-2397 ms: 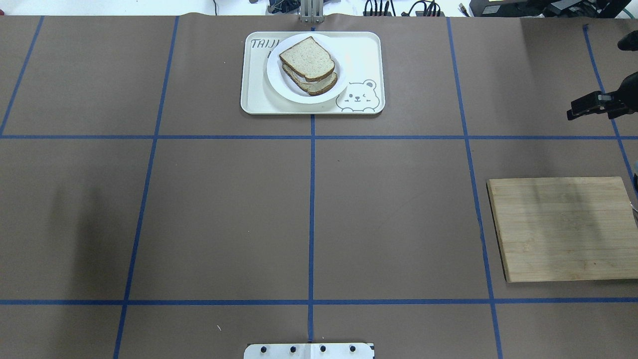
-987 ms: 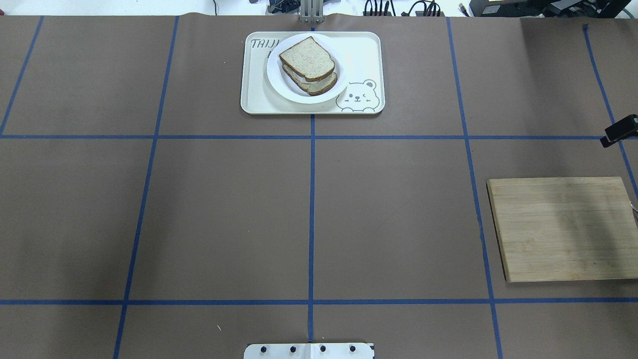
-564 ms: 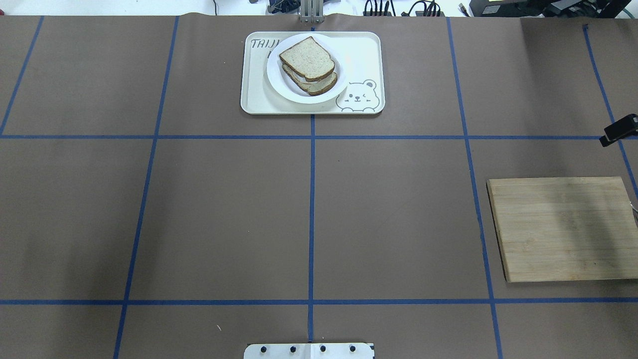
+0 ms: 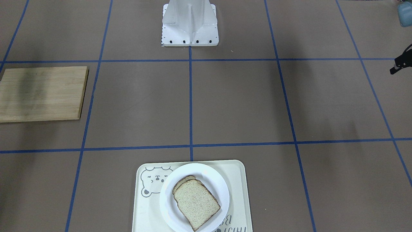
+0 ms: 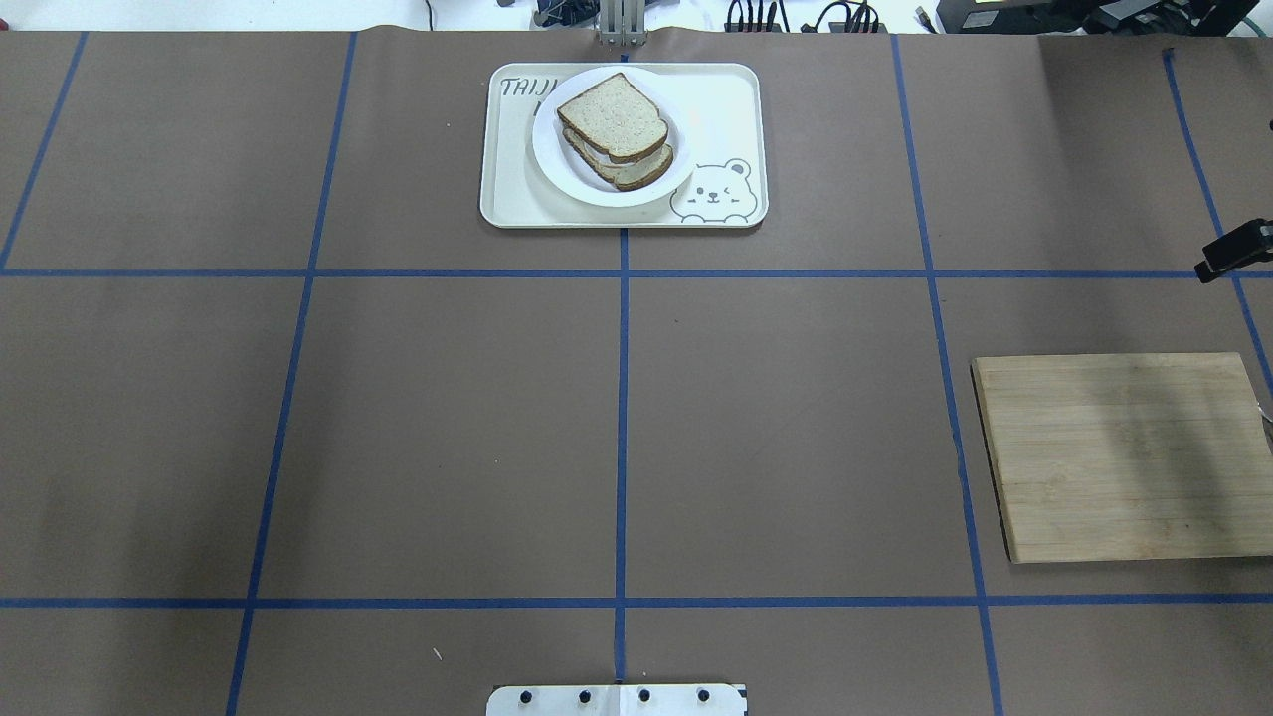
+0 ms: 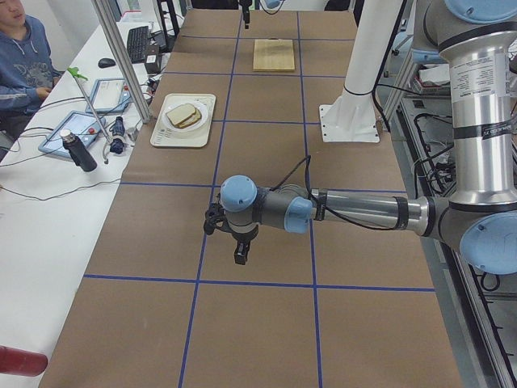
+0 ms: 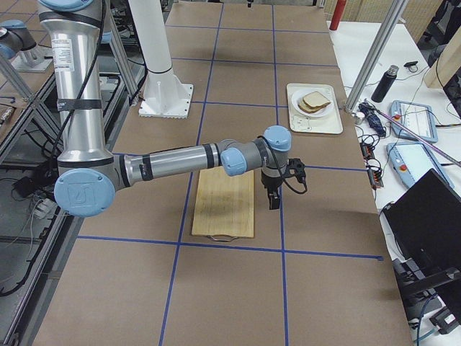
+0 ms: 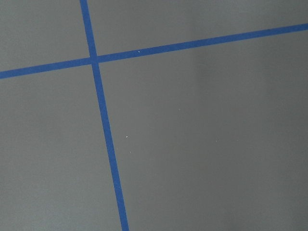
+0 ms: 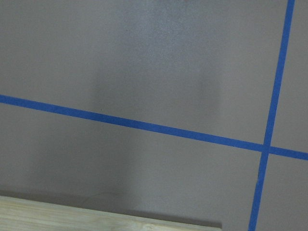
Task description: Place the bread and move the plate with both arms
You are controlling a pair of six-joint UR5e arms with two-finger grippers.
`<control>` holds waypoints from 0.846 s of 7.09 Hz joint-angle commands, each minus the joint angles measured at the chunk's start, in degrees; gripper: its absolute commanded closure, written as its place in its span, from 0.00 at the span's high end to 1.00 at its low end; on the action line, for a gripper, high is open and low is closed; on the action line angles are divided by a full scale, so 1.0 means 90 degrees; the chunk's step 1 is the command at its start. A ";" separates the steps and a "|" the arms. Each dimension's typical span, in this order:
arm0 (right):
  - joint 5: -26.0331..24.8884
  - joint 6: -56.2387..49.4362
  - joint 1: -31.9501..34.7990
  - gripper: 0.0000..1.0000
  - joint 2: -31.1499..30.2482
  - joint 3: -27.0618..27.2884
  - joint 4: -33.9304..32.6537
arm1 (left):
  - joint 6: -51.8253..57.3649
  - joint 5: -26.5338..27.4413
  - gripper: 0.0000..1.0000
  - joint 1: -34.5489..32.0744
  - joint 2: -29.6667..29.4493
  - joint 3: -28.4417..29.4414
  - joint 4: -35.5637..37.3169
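The plain bread point(image 5: 614, 116) lies on top of a second slice on the white plate point(image 5: 553, 167). The plate sits on the cream bear tray point(image 5: 726, 109) at the table's far middle. Both also show in the front view, the bread point(image 4: 196, 201) on the plate point(image 4: 222, 187). My right gripper point(image 5: 1211, 266) shows only as a black tip at the overhead view's right edge. In the right side view it point(image 7: 274, 202) hangs beside the cutting board. My left gripper point(image 6: 239, 257) points down over bare table, far from the plate. I cannot tell whether either is open or shut.
A wooden cutting board point(image 5: 1124, 457) lies on my right side, near the right gripper. A white stand is at the near middle edge. Blue tape lines grid the brown table. An operator point(image 6: 20, 48) sits at a side desk beyond the far edge.
My right gripper has drawn back from above the cutting board's far side to the overhead view's right edge, then shifted slightly farther away. Bread, plate and tray have not moved.
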 commanded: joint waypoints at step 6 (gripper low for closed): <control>0.0074 -0.0001 0.0016 1.00 -0.0098 0.0006 0.0017 | -0.0022 0.0013 0.98 -0.0439 -0.0122 -0.0150 0.0003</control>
